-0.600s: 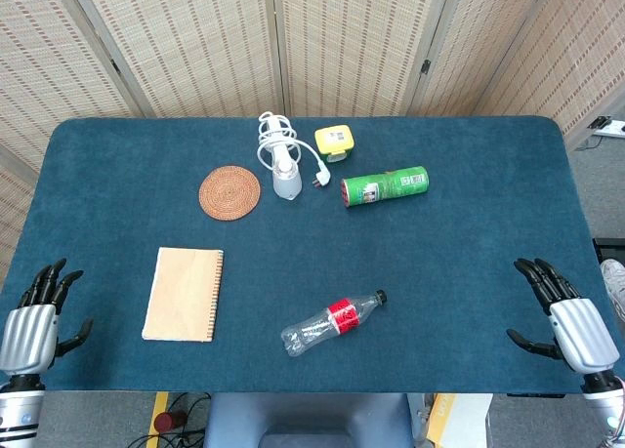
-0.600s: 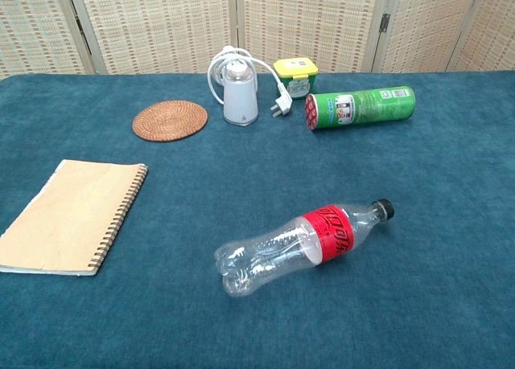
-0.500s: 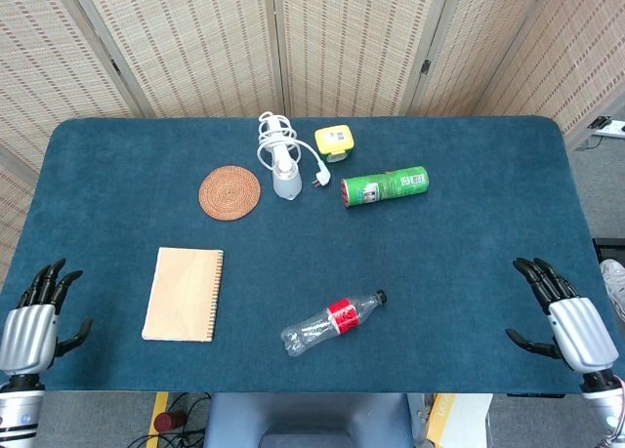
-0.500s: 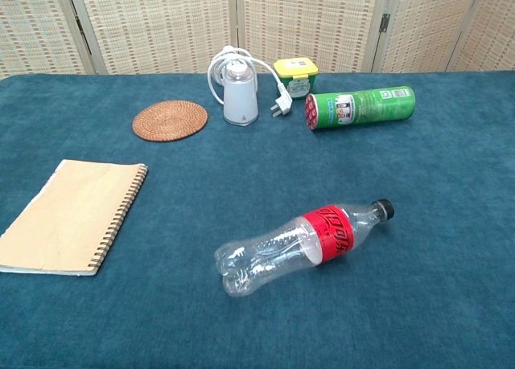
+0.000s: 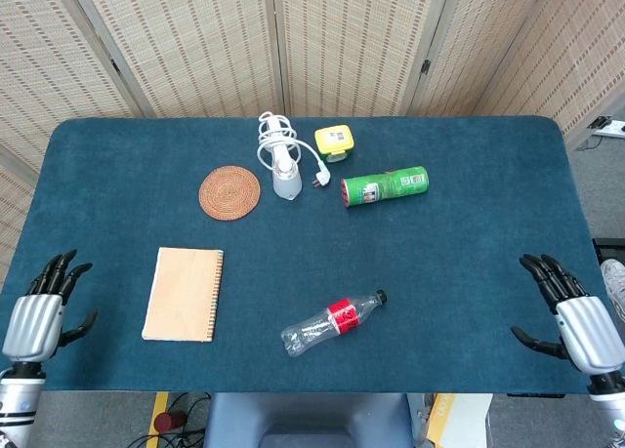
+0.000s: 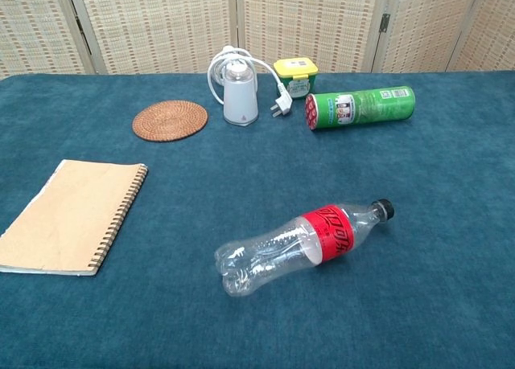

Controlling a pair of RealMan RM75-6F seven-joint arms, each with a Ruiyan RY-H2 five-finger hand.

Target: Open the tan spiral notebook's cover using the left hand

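— While its cover lies shut and flat, where does the tan spiral notebook (image 5: 184,294) sit?
— On the near-left part of the blue felt-like table (image 5: 469,243), a matte rectangle of tan card with its dark wire coil along the right edge, well apart from both hands.

— And the left hand (image 5: 37,309)?
— At the table's near-left corner, silver-backed with black fingers spread and pointing up, holding nothing. Against the frame 0.6 s ago it has shifted slightly up and to the right, toward the notebook; the notebook itself has not moved.

— What lies around it?
— A round woven rattan coaster (image 5: 229,191) beyond the notebook; next to that a small white cylindrical appliance (image 5: 284,178) with its white cord (image 5: 274,136) looped behind it and a plug lying to its right. A small yellow-lidded box (image 5: 334,141) stands near the plug, and a green cardboard tube (image 5: 385,186) lies on its side in front of the box. A crumpled clear plastic bottle (image 5: 335,322) with red label and black cap lies on its side near the front edge.

— The right hand (image 5: 576,316)?
— At the near-right edge, fingers apart, empty; it has risen a little.
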